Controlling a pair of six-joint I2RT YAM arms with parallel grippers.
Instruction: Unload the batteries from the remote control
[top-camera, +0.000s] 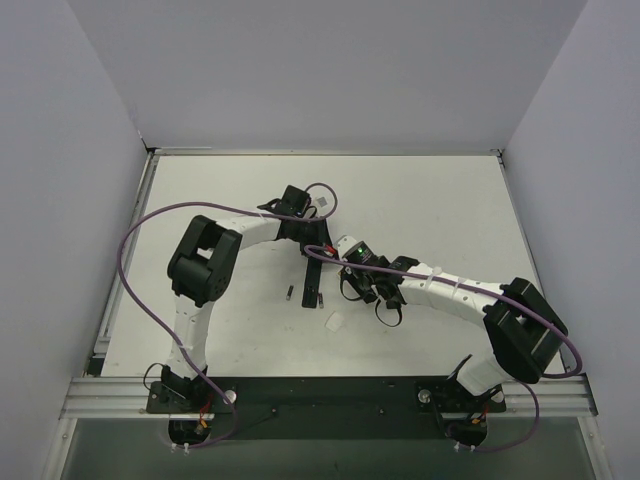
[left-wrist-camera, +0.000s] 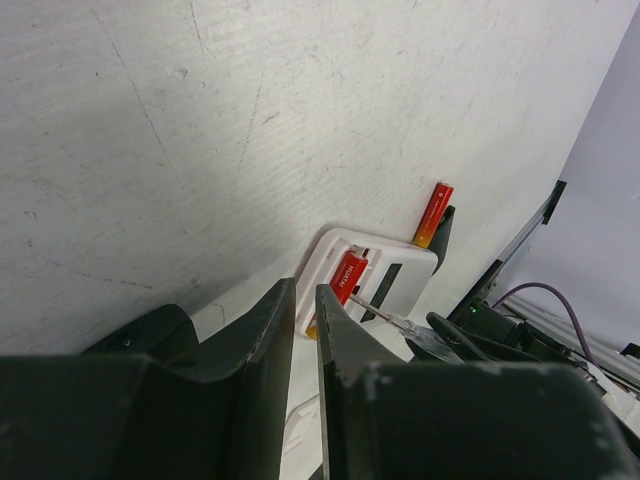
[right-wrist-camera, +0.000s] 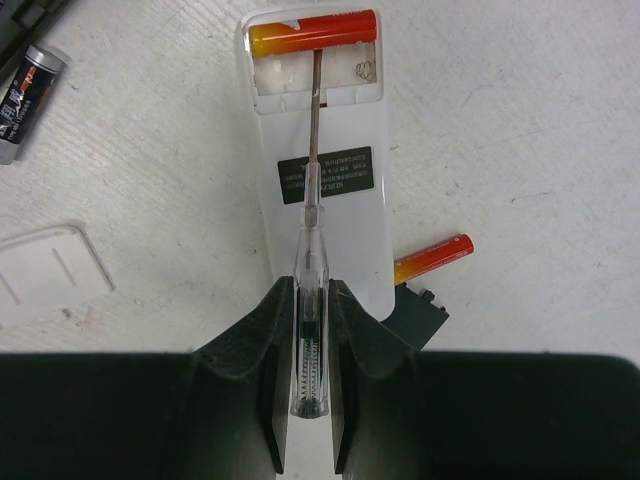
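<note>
Clamping a clear-handled screwdriver (right-wrist-camera: 310, 240), the right claw (right-wrist-camera: 307, 290) sets its tip against one battery (right-wrist-camera: 315, 32) in the remote (right-wrist-camera: 350, 240) ahead. A second battery (right-wrist-camera: 432, 258) lies on the surface just right. The left claw (left-wrist-camera: 304, 292) stands narrowly apart, empty.

Bright, soft, even light on the white tabletop (top-camera: 430, 200), with no glare and only faint shadows, and the top view is sharp throughout. Right wrist view now: the remote (right-wrist-camera: 340, 215) is crisp and well lit. Just below the remote, the fingers (right-wrist-camera: 275, 400) go near-black with detail lost, and the clear screwdriver (right-wrist-camera: 308, 300) handle glints faintly. Left wrist view: fingers (left-wrist-camera: 262, 390) loom before the remote, dark and slightly soft.
</note>
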